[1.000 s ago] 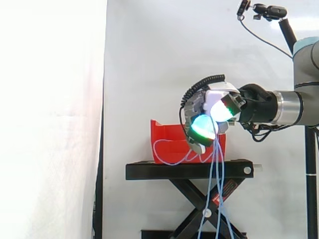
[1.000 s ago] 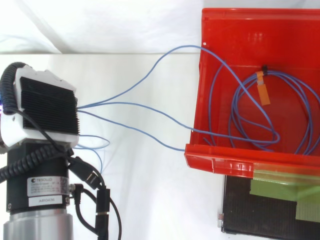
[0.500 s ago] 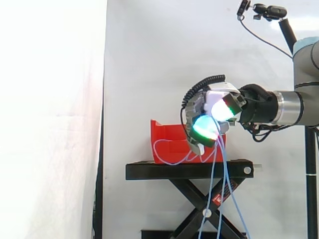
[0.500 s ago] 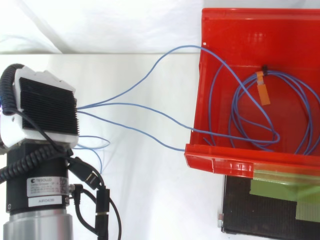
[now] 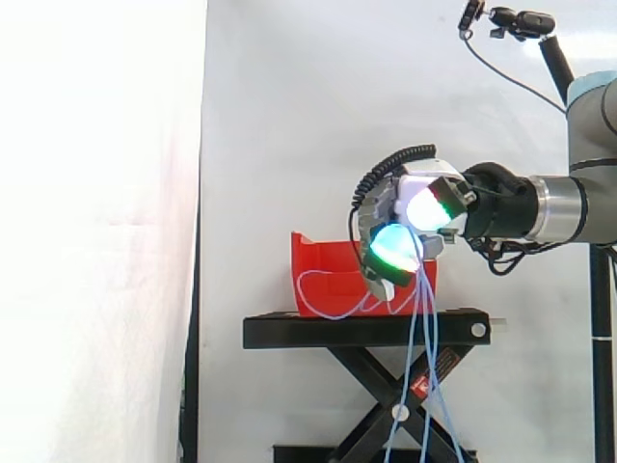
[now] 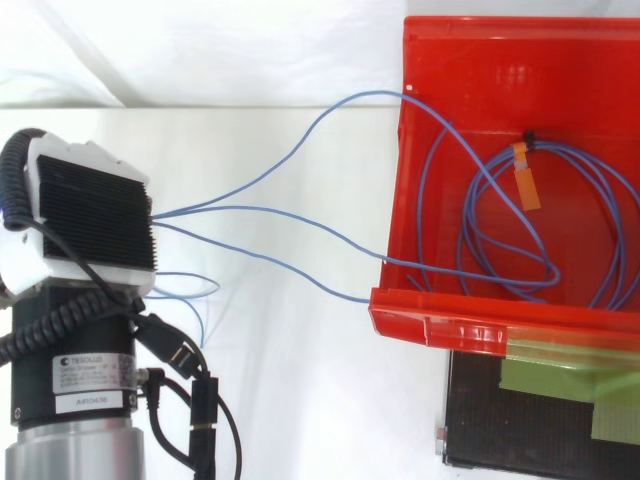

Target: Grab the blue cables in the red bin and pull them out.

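Black scissor-lift stand (image 5: 366, 333): flat top platform, crossed legs, 1 small red label (image 5: 443, 369) on a leg. White curtain (image 5: 289, 116) behind it. 1 small black camera (image 5: 528, 21) on a pole at upper right in the side view; green tape strips (image 6: 560, 385) on the stand's black top.

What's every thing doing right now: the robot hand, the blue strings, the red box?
hand: shut on the blue cables, off to one side of the bin.
blue cables: partly out; a coil lies in the bin, strands run to the hand.
red bin: upright on the stand.
black stand: standing, carrying the bin.
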